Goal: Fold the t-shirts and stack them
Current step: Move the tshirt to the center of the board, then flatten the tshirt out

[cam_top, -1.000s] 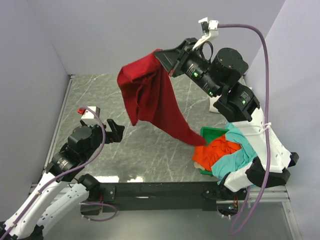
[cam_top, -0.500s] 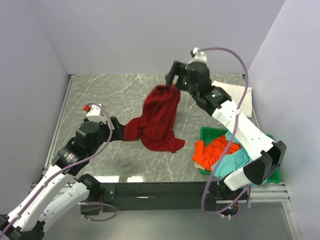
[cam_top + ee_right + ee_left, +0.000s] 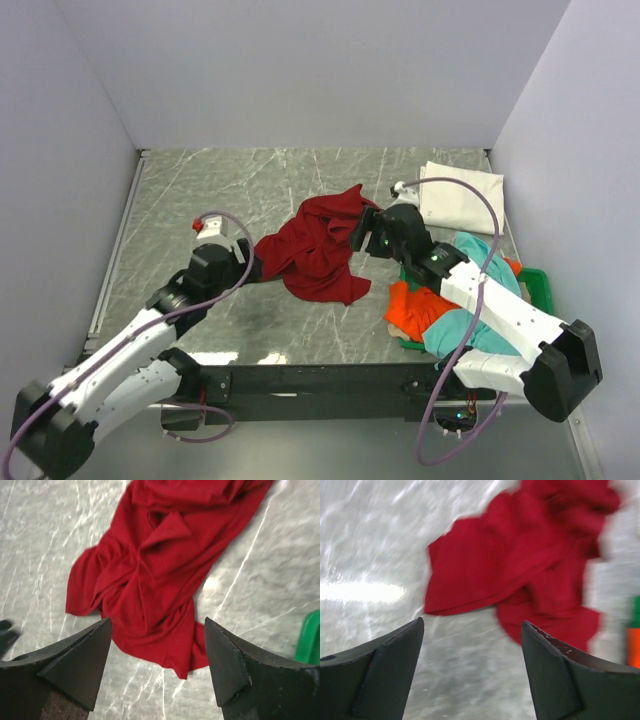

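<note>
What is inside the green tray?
An orange t-shirt and a teal t-shirt are bunched in the green tray, spilling over its rim. They and the right arm cover the tray's floor, so anything beneath them cannot be seen.

I am holding my left arm (image 3: 130, 345) stretched low, forward and to the right, my left gripper (image 3: 472, 625) spread wide with nothing between its fingers. I am holding my right arm (image 3: 495, 305) extended leftward toward it, my right gripper (image 3: 157, 622) likewise gaping and empty, angled downward.
</note>
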Robot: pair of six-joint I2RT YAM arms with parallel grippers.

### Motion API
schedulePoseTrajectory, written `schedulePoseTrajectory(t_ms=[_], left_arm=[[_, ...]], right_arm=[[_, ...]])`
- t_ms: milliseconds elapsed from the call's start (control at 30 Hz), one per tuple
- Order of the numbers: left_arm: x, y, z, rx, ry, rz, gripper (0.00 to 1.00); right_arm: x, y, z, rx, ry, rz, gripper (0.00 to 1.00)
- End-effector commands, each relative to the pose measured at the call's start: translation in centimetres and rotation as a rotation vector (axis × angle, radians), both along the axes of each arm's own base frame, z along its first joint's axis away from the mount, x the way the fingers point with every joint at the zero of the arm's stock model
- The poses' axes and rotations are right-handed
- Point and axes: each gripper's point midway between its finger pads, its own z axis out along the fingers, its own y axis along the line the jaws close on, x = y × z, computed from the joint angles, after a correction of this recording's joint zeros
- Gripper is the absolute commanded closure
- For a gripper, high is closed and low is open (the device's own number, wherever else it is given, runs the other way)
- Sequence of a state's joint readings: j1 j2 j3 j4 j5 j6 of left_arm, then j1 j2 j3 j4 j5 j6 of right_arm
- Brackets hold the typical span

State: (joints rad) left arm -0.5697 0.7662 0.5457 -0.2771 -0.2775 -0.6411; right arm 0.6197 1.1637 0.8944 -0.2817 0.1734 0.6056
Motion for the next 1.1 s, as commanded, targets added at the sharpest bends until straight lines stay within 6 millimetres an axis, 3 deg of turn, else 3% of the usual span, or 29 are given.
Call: schedulePoseTrajectory(t_ms=[0,300,667,833,1067], left_arm=[[2.4,0.4,-0.6,0.007,-0.019,0.093,0.18],[3.4,1.5,-5.3,0.067,0.067,0.124,0.26],[4.6,1.7,-9.2,0.071,0.183,0.099,0.28],[5.2,1.2,-10.1,0.076,0.236,0.070,0.37],[5.6,0.1,-11.3,0.084,0.287,0.008,0.44]], right_arm=[[-0.8,0.9,-0.2,0.082,-0.010,0.021,0.20],[-2.3,1.2,-2.2,0.134,0.004,0.049,0.21],[-0.4,4.2,-4.7,0.088,0.073,0.110,0.21],[0.5,6.0,-6.2,0.069,0.108,0.139,0.22],[3.0,7.3,-6.6,0.016,0.115,0.126,0.22]])
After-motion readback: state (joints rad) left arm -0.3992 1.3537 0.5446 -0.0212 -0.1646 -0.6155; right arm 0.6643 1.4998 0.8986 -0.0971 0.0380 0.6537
